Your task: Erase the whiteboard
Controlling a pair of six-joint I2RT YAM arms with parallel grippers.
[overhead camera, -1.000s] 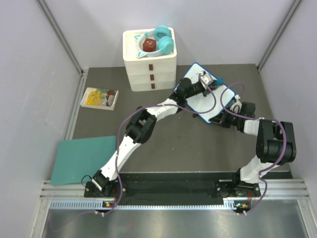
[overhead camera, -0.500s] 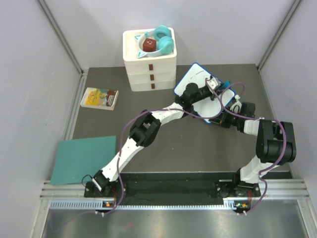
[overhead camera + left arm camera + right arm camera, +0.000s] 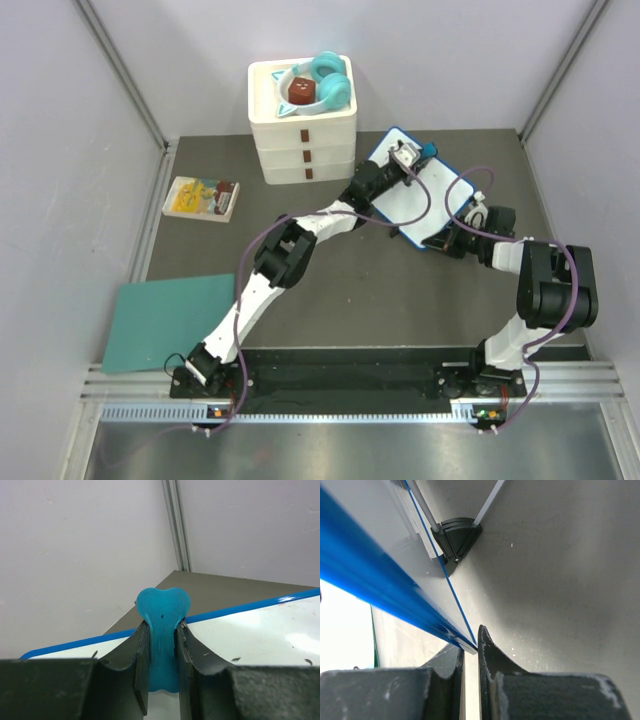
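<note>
The whiteboard [image 3: 432, 205], white with a blue rim, lies tilted at the back right of the table. My left gripper [image 3: 408, 156] is over its far corner, shut on a small blue eraser [image 3: 427, 150]. In the left wrist view the eraser [image 3: 163, 605] is pinched between the fingers [image 3: 140, 650] above the white surface [image 3: 265, 635], which carries a few small dark flecks. My right gripper [image 3: 456, 240] clamps the board's near edge. The right wrist view shows the blue rim [image 3: 370, 585] caught between the nearly closed jaws of my right gripper [image 3: 470, 647], and a black foot [image 3: 456, 536].
A white drawer box [image 3: 302, 135] stands at the back, with teal headphones [image 3: 332, 82] and a dark red object [image 3: 300, 92] on top. A yellow booklet [image 3: 201, 197] lies at the left and a flat teal sheet [image 3: 165, 320] at the front left. Walls close in on both sides.
My left gripper with the eraser swept right and nearer across the board, then back to its far corner. The right arm and the board have stayed put.
</note>
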